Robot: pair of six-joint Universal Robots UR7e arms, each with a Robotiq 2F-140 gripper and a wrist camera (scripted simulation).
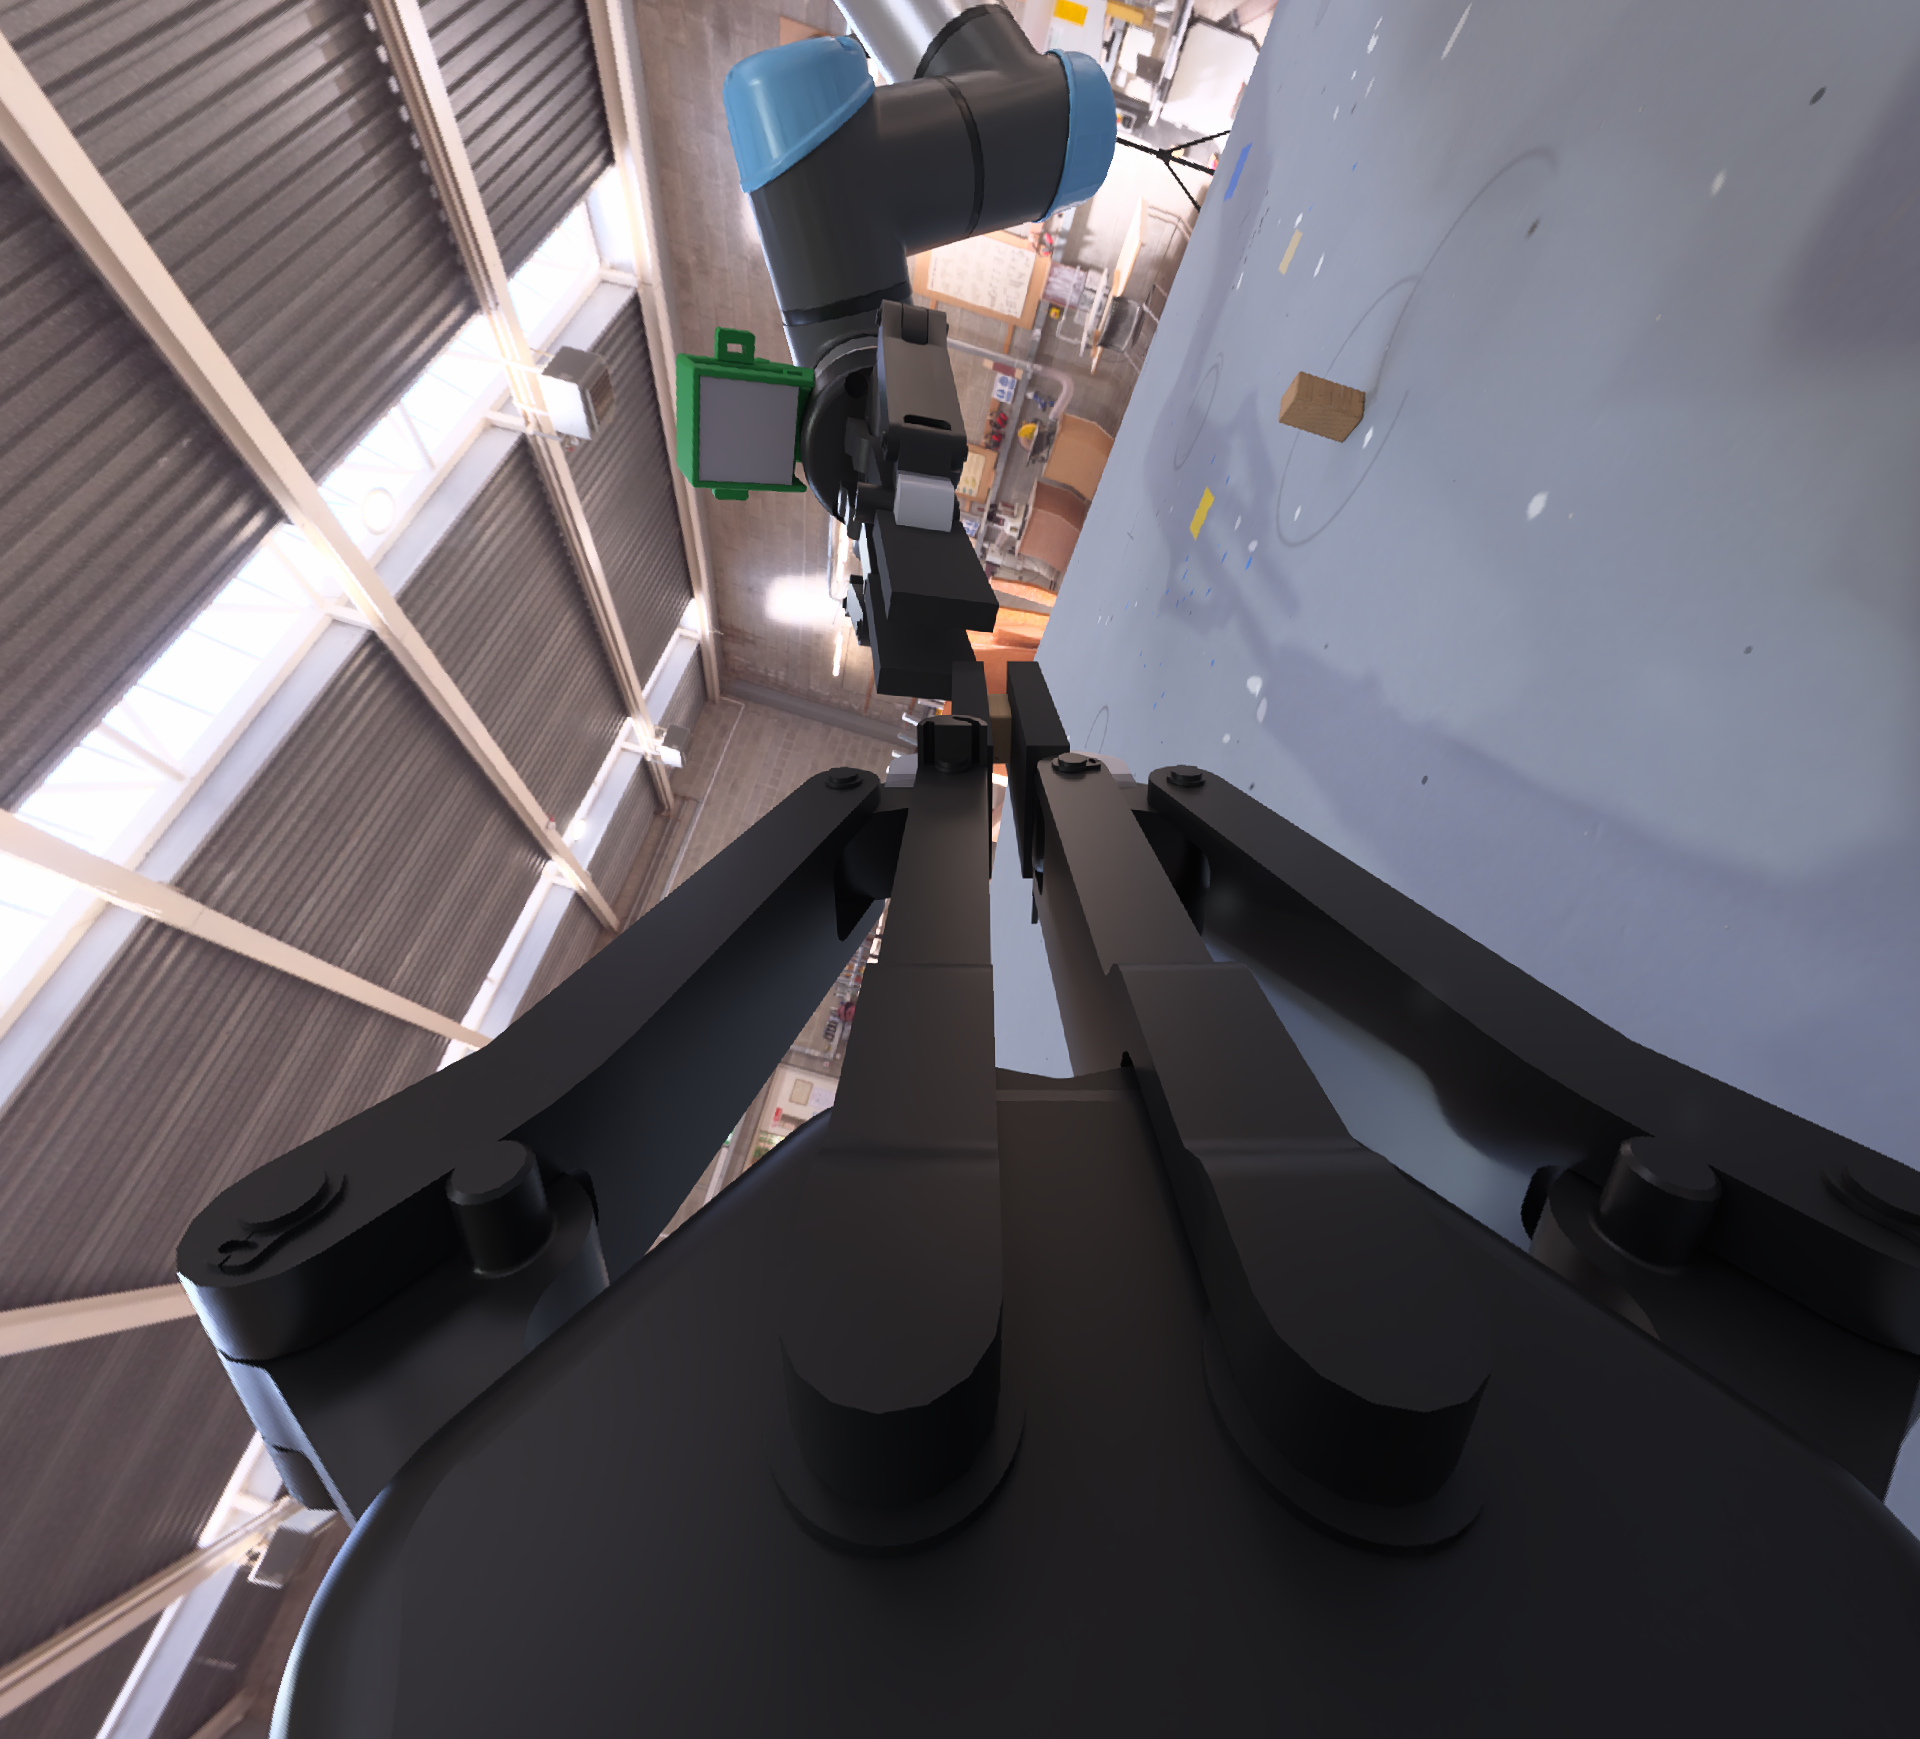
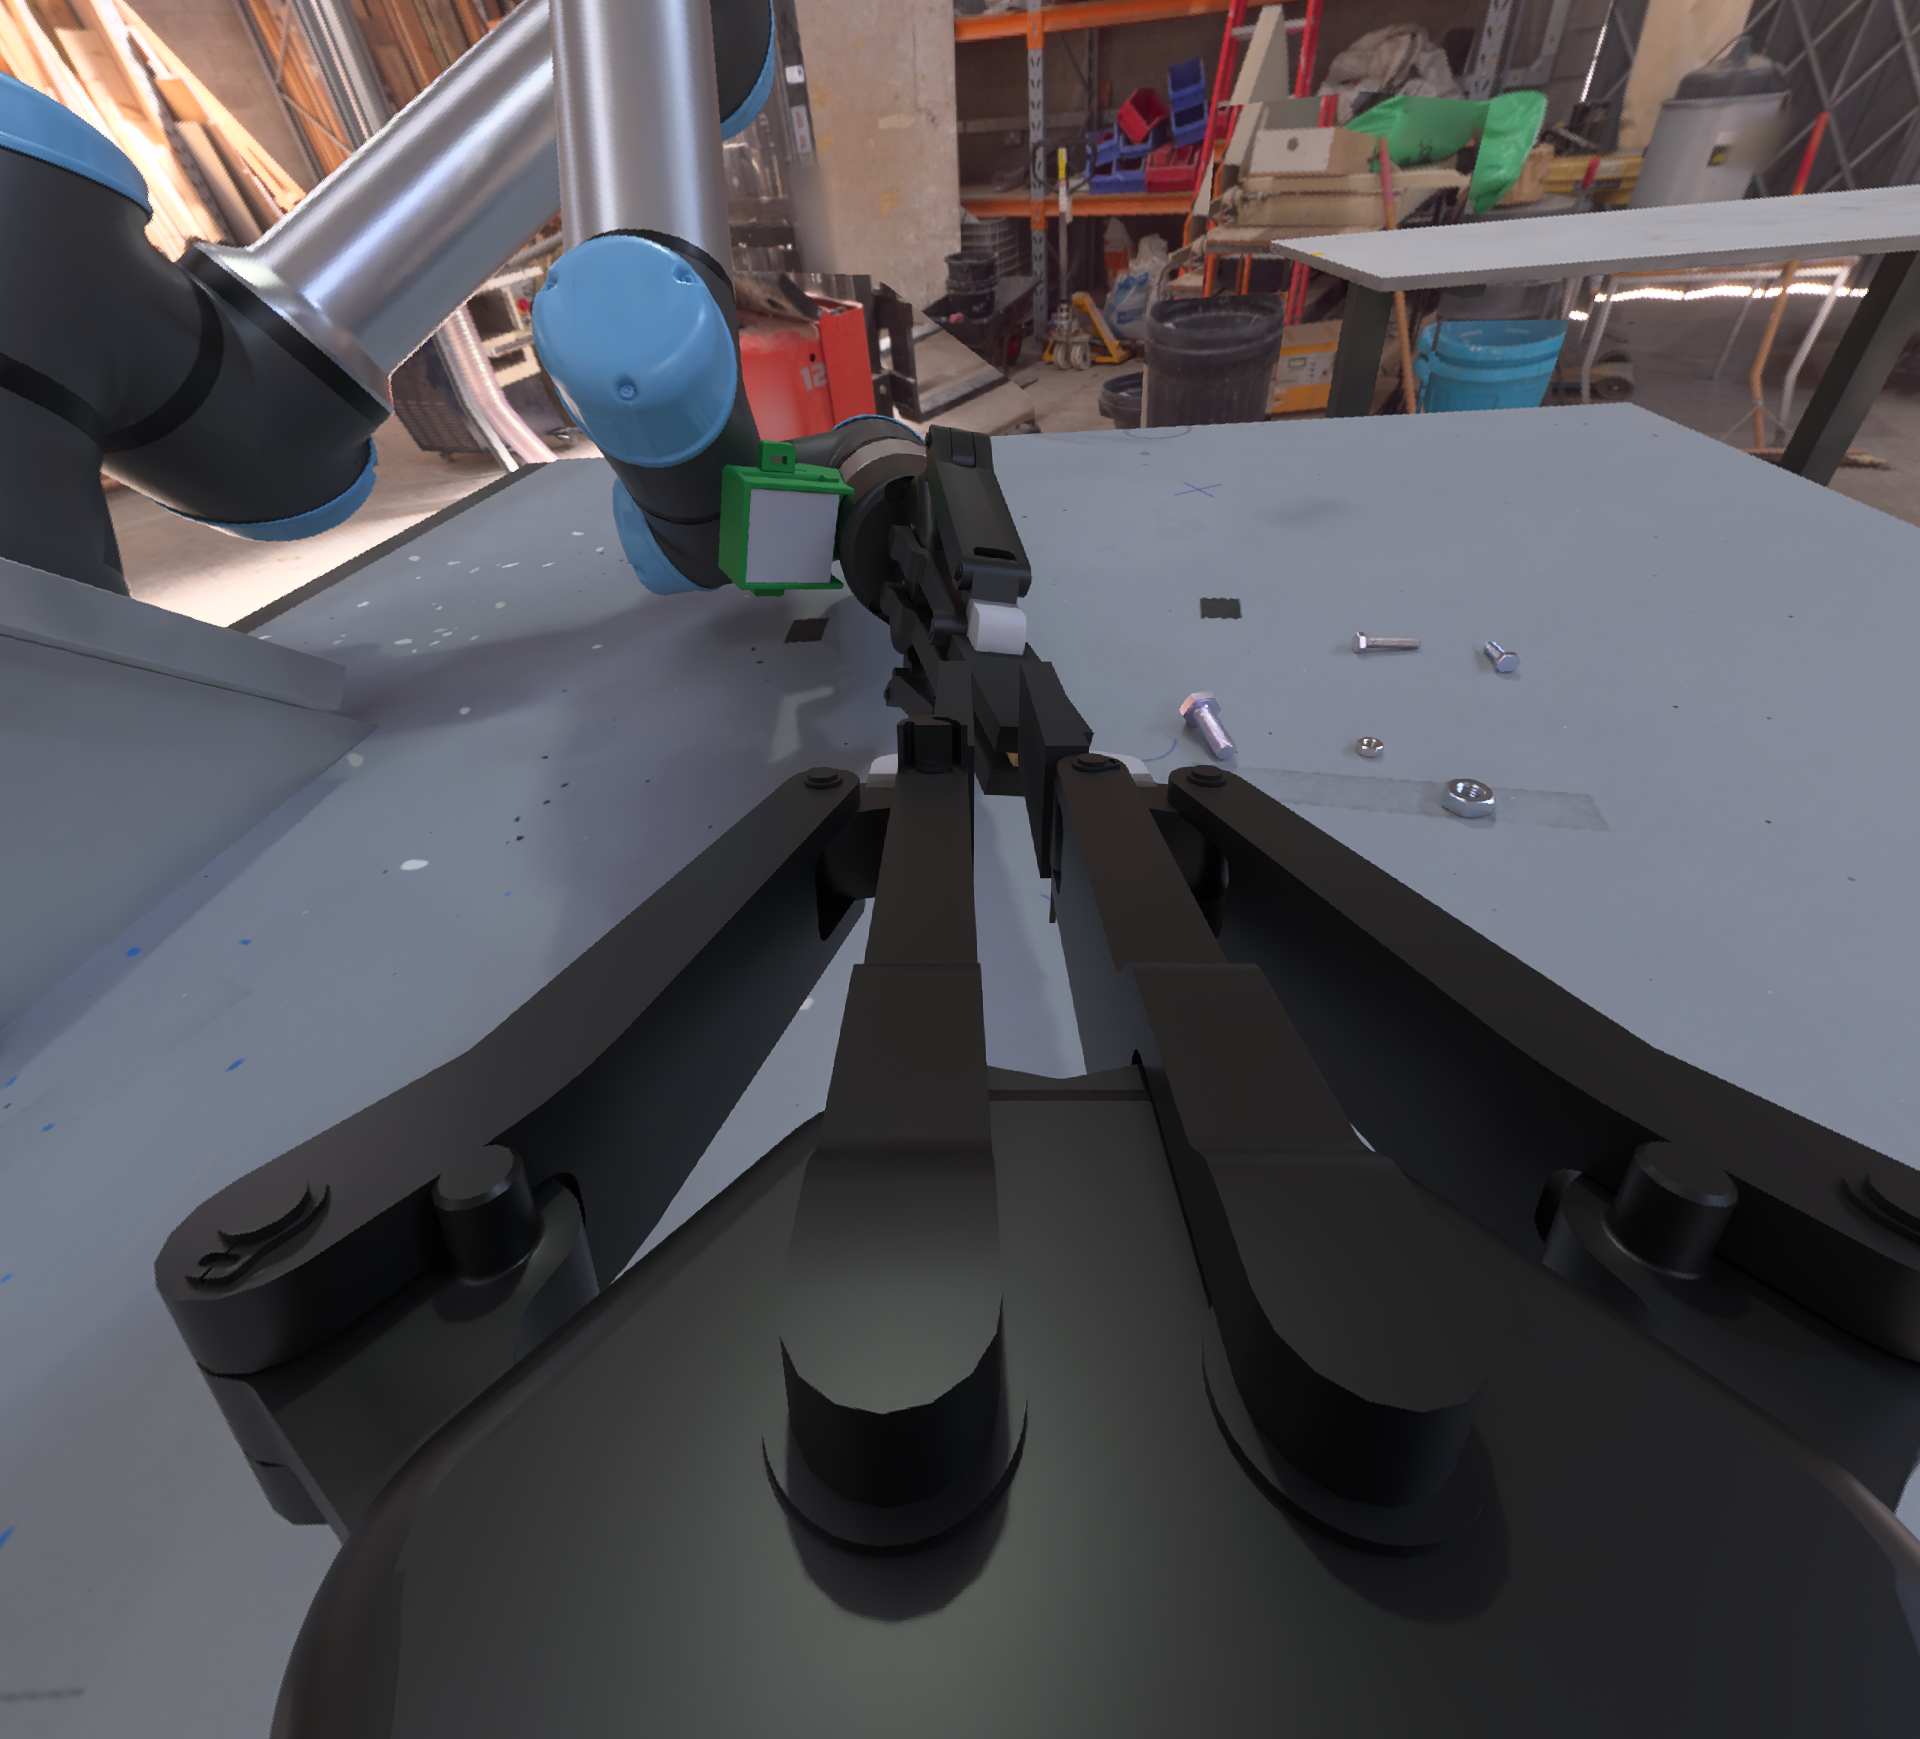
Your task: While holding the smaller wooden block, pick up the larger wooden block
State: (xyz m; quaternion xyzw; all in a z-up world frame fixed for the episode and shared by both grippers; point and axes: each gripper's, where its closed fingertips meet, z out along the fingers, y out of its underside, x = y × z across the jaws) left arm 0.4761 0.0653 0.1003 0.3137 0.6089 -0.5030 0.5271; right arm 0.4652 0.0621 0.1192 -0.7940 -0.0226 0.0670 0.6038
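The smaller wooden block (image 1: pixel 1000 709) is a small tan piece pinched between the narrow fingertips of my left gripper (image 1: pixel 1000 700). My right gripper (image 1: pixel 940 666) meets it tip to tip from the far side. In the right wrist view only a sliver of this block (image 2: pixel 1008 758) shows between the near-closed tips of my right gripper (image 2: pixel 1006 752), with the left gripper (image 2: pixel 1023 731) facing it. Both look closed on the block, held above the table. The larger wooden block (image 1: pixel 1322 406) lies alone on the grey table (image 1: pixel 1558 650), well beyond both grippers.
Loose hardware lies on the table (image 2: pixel 1558 546) to the right: a large bolt (image 2: pixel 1205 725), two smaller bolts (image 2: pixel 1387 643) (image 2: pixel 1501 656), a nut (image 2: pixel 1468 796) and a small nut (image 2: pixel 1369 746). The left arm's shoulder (image 2: pixel 634 359) stands at the left.
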